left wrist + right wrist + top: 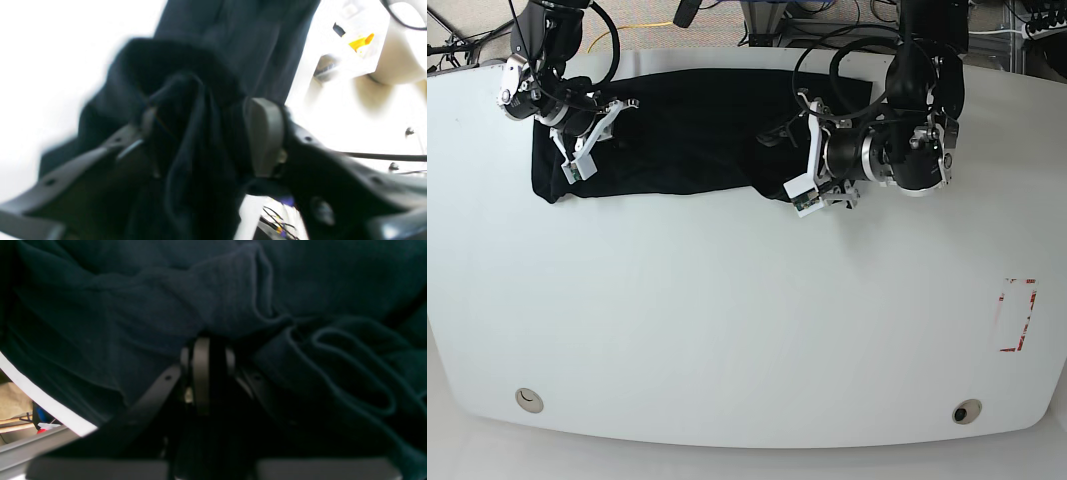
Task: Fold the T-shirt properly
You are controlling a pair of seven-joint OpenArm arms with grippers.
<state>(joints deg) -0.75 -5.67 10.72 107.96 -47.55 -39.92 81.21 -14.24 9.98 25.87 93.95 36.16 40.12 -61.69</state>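
left fingers [200,133]: half open around a bunched fold of the t-shirt [227,50]; a grey, smooth, rounded pad [265,133] stood beside the cloth on one side, the other pad mostly buried in dark fabric.
right fingers [206,353]: narrow, pads together with black cloth gathered at the tips; whether they truly pinched it could not be told from the wrist view.
left fingers in the base view [812,195]: at the near edge of the garment, on its end toward that view's right.
right fingers in the base view [577,165]: at the opposite end, over the cloth's corner.
t-shirt position [687,130]: lay along the far edge of the counter [727,330], between the two arms.
long axis: ran side to side across the base view, parallel to the far counter edge; which end was collar or hem could not be told.
t-shirt material: black, soft, matte knit, wrinkled; rolled hems and looping folds [350,373] showed in the right wrist view.
t-shirt shape: a flattened, roughly oblong band with uneven ends.
counter surface: white, smooth, glossy, with rounded corners.
red marking [1017,315]: a thin rectangular outline on the counter, well apart from the cloth.
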